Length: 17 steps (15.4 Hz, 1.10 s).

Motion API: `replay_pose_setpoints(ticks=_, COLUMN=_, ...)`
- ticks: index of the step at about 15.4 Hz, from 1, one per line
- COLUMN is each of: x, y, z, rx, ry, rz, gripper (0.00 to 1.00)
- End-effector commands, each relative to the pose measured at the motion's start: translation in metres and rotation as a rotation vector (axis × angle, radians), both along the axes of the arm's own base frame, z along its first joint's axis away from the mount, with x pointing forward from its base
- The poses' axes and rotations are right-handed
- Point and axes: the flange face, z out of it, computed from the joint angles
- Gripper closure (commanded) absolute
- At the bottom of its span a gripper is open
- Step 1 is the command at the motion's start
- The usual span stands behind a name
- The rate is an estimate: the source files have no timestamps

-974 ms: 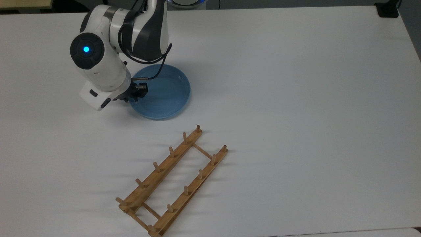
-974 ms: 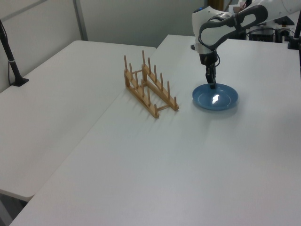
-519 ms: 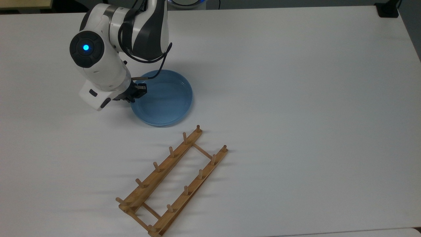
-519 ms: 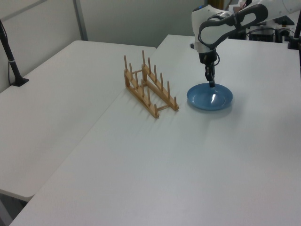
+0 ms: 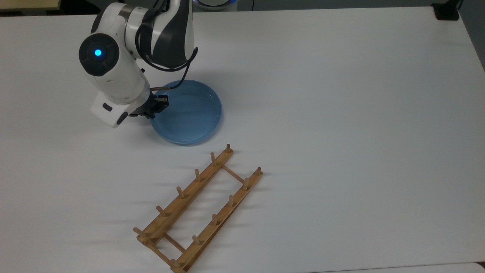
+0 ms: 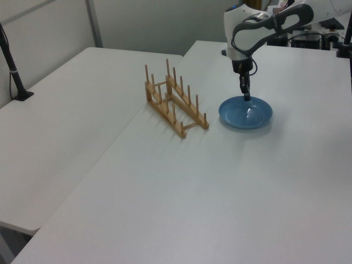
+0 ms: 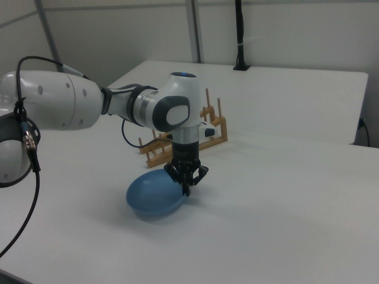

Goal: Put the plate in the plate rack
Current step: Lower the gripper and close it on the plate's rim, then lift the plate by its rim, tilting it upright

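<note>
My arm reaches down steeply, wrist pointing at the table (image 5: 341, 94). My claw (image 7: 186, 188) is clenched on the plate's left rim in the top view, lifting it tilted. The plate rack (image 5: 197, 206) stands well apart from my claw, toward the top view's bottom.

- Even, bright overhead lighting in all three views; white table (image 5: 341, 94) slightly washed out.
- Soft, faint shadows beside the plate rack (image 5: 199, 210) pegs, trailing toward the top view's left.
- Weak sheen on the plate (image 6: 246, 112); no hard glare.
</note>
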Motion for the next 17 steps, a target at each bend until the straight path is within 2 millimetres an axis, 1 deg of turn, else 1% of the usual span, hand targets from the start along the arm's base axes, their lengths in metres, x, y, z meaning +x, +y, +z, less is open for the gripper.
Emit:
replay_pose_setpoints(ticks=1, x=-0.011, y=-0.005, z=0.030, rx=0.018, ry=-0.008, rz=0.057, gripper=1.00)
replay_pose_setpoints(ticks=2, x=-0.015, y=-0.009, z=0.040, rx=0.025, ry=-0.003, rz=0.063, gripper=1.00)
replay_pose_setpoints(ticks=5, x=-0.020, y=-0.009, z=0.065, rx=0.032, ry=-0.022, rz=0.076, gripper=1.00)
replay_pose_setpoints(ticks=7, x=-0.020, y=-0.008, z=0.079, rx=0.033, ry=-0.050, rz=0.064, gripper=1.00)
replay_pose_setpoints(ticks=9, x=-0.018, y=-0.009, z=0.099, rx=0.032, ry=-0.092, rz=0.062, gripper=1.00)
replay_pose_setpoints(ticks=10, x=-0.017, y=-0.013, z=0.105, rx=0.030, ry=-0.106, rz=0.062, gripper=1.00)
replay_pose_setpoints(ticks=11, x=-0.018, y=-0.022, z=0.110, rx=0.027, ry=-0.126, rz=0.055, gripper=1.00)
replay_pose_setpoints(ticks=12, x=-0.016, y=-0.028, z=0.114, rx=0.015, ry=-0.161, rz=0.049, gripper=1.00)
replay_pose_setpoints(ticks=14, x=-0.010, y=-0.035, z=0.135, rx=-0.016, ry=-0.273, rz=0.043, gripper=1.00)
replay_pose_setpoints(ticks=17, x=-0.002, y=-0.035, z=0.162, rx=-0.047, ry=-0.400, rz=0.036, gripper=1.00)
